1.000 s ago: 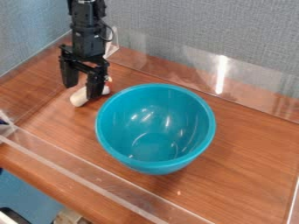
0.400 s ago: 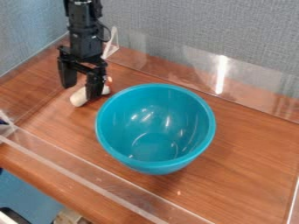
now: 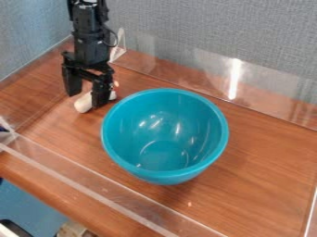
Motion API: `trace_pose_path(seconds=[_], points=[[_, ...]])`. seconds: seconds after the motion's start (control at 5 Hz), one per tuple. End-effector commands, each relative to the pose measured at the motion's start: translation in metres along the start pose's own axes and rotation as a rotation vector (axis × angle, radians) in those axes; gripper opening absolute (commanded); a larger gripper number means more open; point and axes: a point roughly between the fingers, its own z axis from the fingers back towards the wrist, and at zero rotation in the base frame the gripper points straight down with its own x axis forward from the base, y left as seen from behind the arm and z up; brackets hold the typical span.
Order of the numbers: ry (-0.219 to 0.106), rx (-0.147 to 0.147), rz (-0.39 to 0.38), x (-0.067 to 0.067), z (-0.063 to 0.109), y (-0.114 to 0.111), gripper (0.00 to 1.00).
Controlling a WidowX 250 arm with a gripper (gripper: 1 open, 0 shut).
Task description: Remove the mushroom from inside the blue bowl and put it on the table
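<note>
From my remote post, I hold the gripper [image 3: 87, 83] with its fingers spread and nothing clasped, directly over the mushroom [image 3: 85, 102], which lies on the table [image 3: 253, 180] just beyond the left side of the blue bowl [image 3: 165, 139].

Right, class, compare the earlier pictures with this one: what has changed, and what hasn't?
The black metal gripper shows at most a slight shift, and nothing visibly moved otherwise. The glossy teal-blue plastic bowl and the small cream-stemmed mushroom stayed put.
</note>
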Motion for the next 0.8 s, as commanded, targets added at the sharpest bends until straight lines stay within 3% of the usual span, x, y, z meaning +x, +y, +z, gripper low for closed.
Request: trace_pose_path(seconds=[0.0,0.6], points=[[-0.039,0.014,0.026,-0.0019,0.0089,0.0078,1.00],[-0.045,0.004,0.038,-0.0025,0.0001,0.0085,1.00]])
